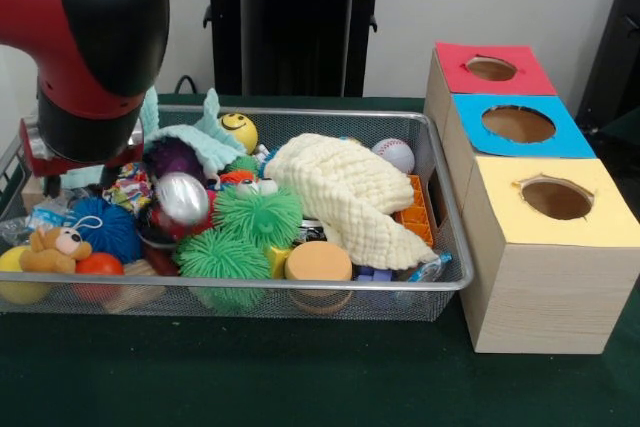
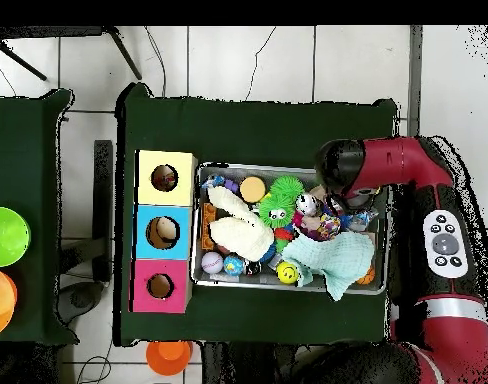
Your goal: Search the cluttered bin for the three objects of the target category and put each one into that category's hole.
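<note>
One red and black arm (image 1: 85, 47) fills the upper left of the front view, its glossy rounded housing hanging over the left end of a silver wire-mesh bin (image 1: 300, 292) on a dark green table (image 1: 300, 377). The gripper shows beneath the housing in the front view, its jaws spread open.

At right in the front view stands a row of three pale wood-grain boxes, each with a round hole in a coloured top: yellow (image 1: 557, 199) nearest the lower right, blue (image 1: 519, 124) in the middle, red (image 1: 491, 69) toward the top.

Inside the bin, a cream waffle-textured cloth (image 1: 345, 192) lies folded across the centre right, and a mint-green cloth (image 1: 195, 137) bunches at the upper left. Two spiky green rubber puffer balls (image 1: 240, 237) sit at centre front, one with googly eyes. Just right of them rests a flat tan disc (image 1: 318, 261). A fuzzy blue ball (image 1: 105, 227) and a small brown plush bear (image 1: 55, 247) crowd the lower left, beside a smooth orange ball (image 1: 98, 265). A shiny silver egg shape (image 1: 182, 197) lies left of the puffers. A yellow smiley ball (image 1: 238, 130) and a stitched white baseball (image 1: 394, 154) sit along the far rim.
</note>
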`<state>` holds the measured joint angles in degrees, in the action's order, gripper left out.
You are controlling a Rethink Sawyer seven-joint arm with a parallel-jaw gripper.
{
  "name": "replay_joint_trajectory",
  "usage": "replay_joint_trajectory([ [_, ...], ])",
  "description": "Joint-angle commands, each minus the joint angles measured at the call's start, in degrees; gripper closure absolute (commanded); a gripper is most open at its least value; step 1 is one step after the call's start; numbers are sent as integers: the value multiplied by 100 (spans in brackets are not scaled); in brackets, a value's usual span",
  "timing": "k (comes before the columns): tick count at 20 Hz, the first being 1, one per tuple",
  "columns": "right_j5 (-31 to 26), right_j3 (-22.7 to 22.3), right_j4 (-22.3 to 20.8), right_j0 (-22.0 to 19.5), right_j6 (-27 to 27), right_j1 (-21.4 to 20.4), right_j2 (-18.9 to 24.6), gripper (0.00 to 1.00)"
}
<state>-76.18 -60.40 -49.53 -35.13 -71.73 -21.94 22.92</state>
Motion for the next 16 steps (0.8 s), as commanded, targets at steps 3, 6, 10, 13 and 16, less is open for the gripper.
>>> replay_joint_trajectory([
  [3,-107,210,-637,15,1887,155,-167,0],
  [6,-53,103,-593,-12,1807,139,-146,0],
  [10,-98,-165,-277,-150,1755,145,-35,0],
  [13,-11,-257,-125,-235,1691,204,54,0],
  [16,100,-375,186,-376,1615,250,242,0],
])
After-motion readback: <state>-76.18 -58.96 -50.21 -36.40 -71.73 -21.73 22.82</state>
